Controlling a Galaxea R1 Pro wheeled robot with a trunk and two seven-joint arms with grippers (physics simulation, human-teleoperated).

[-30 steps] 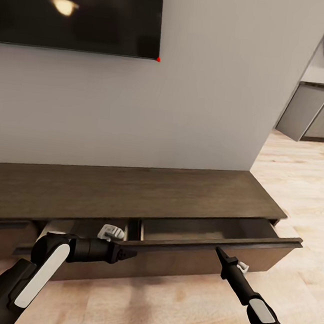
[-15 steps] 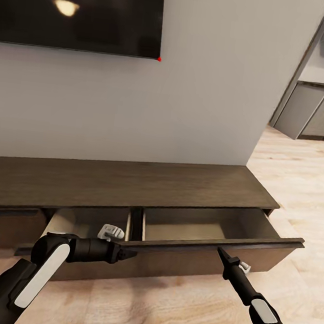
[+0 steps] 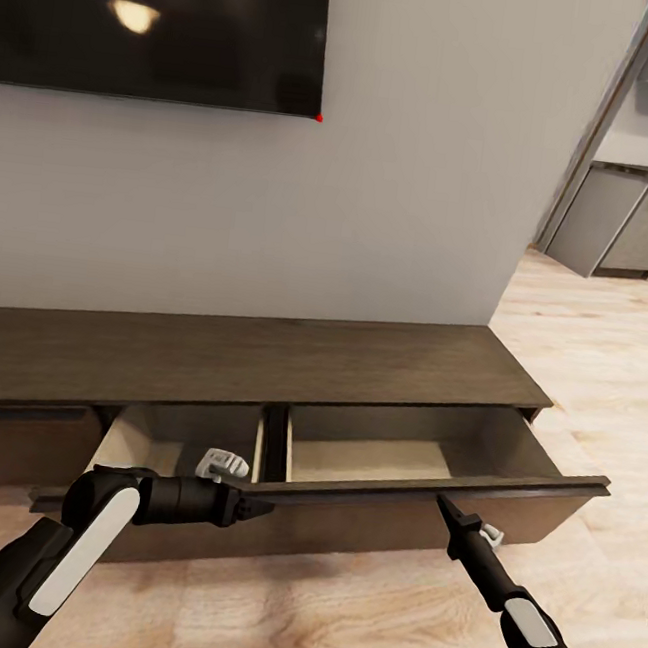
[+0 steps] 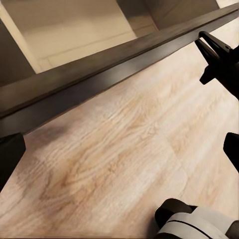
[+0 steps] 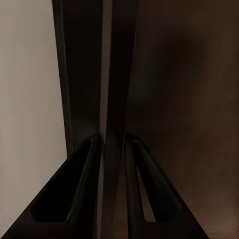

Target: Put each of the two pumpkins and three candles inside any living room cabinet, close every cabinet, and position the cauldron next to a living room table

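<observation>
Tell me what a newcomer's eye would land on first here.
The long dark-brown cabinet against the grey wall, with two drawers pulled out, their pale interiors showing nothing inside. The right gripper is closed on the right drawer front, the left gripper hangs in front of it, just below its top edge. A dark TV screen hangs upper left.

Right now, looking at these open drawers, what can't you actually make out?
- Left drawer: in the head view its near part is hidden behind the drawer front and the left claw.
- Right drawer: the floor strip nearest its front panel is hidden by that panel.
- Right claw: the wrist view is dark; it seems clamped on the panel edge.
- Cabinet: cut off by the left edge.
</observation>
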